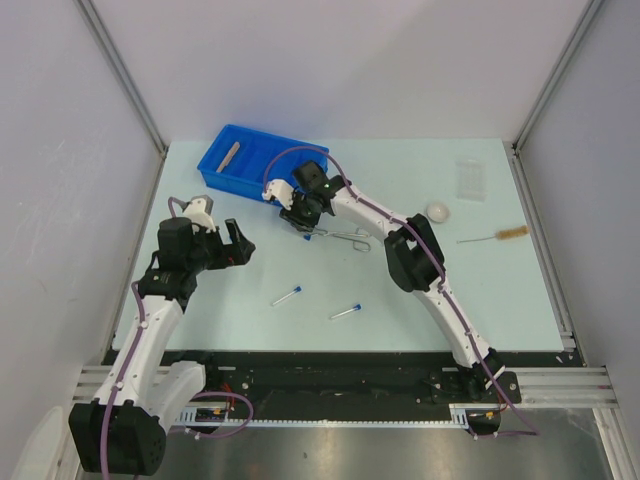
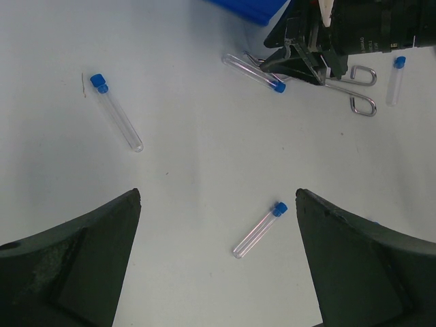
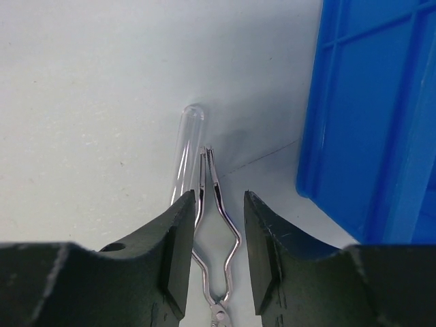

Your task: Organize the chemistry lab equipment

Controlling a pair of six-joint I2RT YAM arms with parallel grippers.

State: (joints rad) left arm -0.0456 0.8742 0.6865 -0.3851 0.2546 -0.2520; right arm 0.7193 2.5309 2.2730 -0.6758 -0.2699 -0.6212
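The right gripper [image 3: 213, 253] is sitting half open around the tongs [image 3: 212, 225], not squeezing yet. The tongs are lying straight ahead between its fingers. The left gripper [image 2: 218, 262], open and empty, is farther away.

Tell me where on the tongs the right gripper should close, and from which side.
Come from above, fingers straddling the narrow arms of the tongs just behind the tips. They lie flat; the right gripper already brackets them, jaws open. A clear tube lies alongside, so keep it outside the fingers.

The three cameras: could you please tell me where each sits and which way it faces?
Top external: above, behind the bases, looking down on table, bin, both arms.
Left wrist: faces down at tubes; its own fingers show.
Right wrist: looks down between its fingers at tongs.
Shared: tongs appear in all three.
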